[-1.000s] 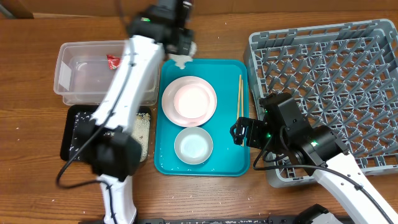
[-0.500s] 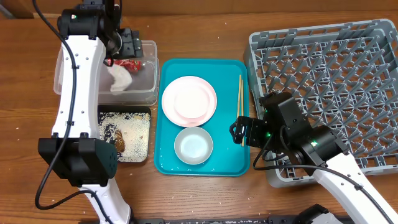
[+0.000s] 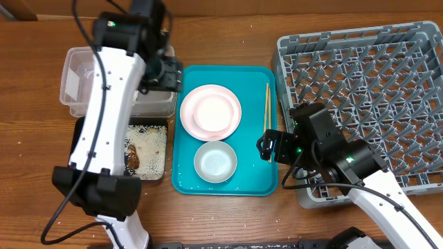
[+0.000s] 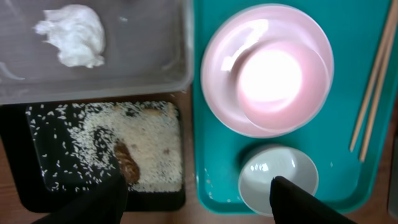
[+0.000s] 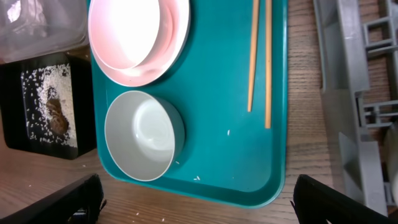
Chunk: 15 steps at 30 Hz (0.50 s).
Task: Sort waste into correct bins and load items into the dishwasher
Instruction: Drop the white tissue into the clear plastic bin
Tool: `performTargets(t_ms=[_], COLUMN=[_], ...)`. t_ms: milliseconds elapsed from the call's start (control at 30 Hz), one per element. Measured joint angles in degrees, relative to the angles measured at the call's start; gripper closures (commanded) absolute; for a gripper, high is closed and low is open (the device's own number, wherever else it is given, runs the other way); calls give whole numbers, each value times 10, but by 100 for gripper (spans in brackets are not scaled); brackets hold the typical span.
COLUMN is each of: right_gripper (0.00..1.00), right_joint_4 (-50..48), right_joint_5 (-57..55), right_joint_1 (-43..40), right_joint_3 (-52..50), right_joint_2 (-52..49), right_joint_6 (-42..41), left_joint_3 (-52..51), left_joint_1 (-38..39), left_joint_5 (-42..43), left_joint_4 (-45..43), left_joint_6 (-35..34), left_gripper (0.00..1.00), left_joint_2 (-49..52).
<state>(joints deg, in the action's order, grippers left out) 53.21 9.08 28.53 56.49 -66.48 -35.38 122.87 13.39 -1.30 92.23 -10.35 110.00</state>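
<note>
While left fingers [image 4: 99, 202] gape, tissue [image 4: 71, 34] lies well apart in clear tub [image 4: 146, 59].

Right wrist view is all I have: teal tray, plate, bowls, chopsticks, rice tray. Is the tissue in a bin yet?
Observer: Yes. The left wrist view shows the white tissue lying in the clear tub.
Operator: Where is the left claw?
Observer: Overhead, the left claw hangs open and empty over the tub's right end, beside the teal tray.
Operator: Anything loaded in the rack?
Observer: Overhead, the grey rack has only bare pegs in the part that shows.
</note>
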Motion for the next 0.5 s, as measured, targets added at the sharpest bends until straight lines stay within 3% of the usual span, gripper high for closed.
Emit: performTargets(t_ms=[300, 500], right_gripper=[0, 1], right_joint_4=[33, 43], right_joint_5=[-19, -37], right_joint_1=[0, 0], right_joint_3=[0, 0], right_joint_2=[0, 0], right_joint_6=[0, 0], left_joint_3=[-92, -159], left_joint_1=[102, 121], left_joint_5=[2, 2], left_joint_4=[3, -3], left_joint_6=[-13, -23], left_gripper=[39, 40], left_joint_2=[-5, -17])
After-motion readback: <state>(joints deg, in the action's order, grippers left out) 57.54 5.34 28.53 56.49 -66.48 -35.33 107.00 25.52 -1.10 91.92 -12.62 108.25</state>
